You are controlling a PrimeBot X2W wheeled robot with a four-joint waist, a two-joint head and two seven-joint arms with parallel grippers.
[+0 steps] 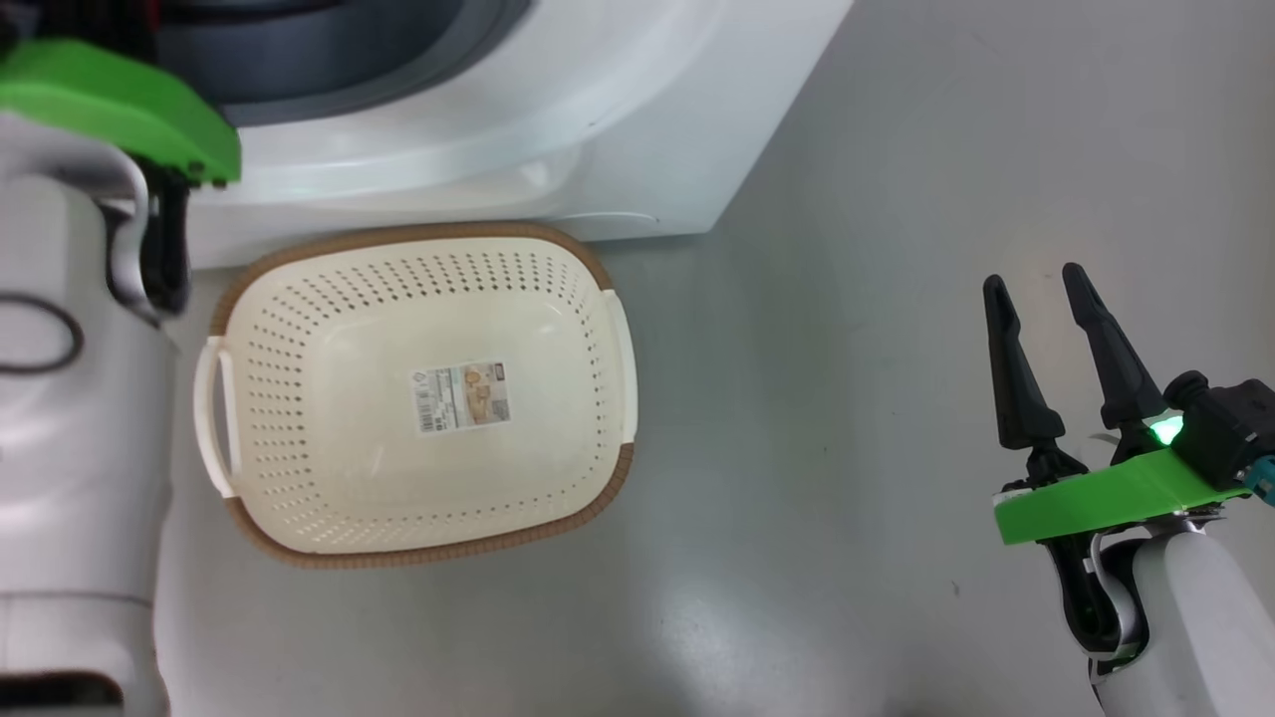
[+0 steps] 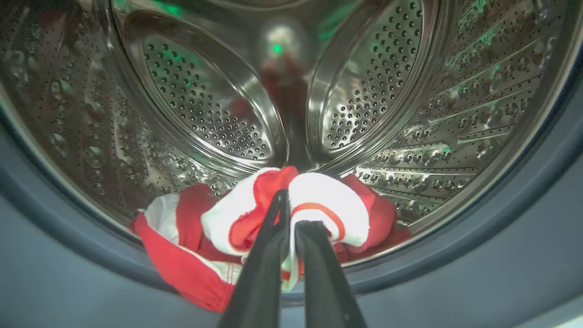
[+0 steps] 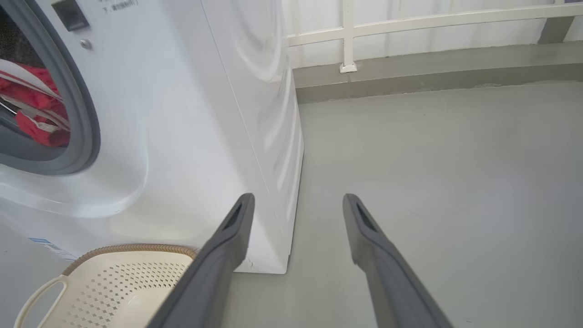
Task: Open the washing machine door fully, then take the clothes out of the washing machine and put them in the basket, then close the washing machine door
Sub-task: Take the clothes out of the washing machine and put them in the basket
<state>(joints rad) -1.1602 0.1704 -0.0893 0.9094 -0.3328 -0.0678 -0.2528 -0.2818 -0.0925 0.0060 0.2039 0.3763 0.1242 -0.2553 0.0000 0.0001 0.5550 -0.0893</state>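
The white washing machine (image 1: 598,119) stands at the top of the head view, its grey rubber ring (image 3: 86,118) around the opening. Inside the perforated steel drum (image 2: 205,105), my left gripper (image 2: 294,212) is shut on the red and white clothes (image 2: 218,218), which lie at the drum's front lip; white fabric is pinched between the fingers. The cream basket (image 1: 299,299) sits on the floor just in front of the machine, holding nothing but its sticker. My right gripper (image 1: 1036,279) hangs open over the floor to the right, holding nothing. The door is out of view.
My left forearm (image 1: 70,398) rises along the left edge, beside the basket's left handle (image 1: 204,418). Grey floor (image 1: 847,448) spreads between the basket and my right gripper. A low white railing (image 3: 348,36) runs along the wall beyond the machine.
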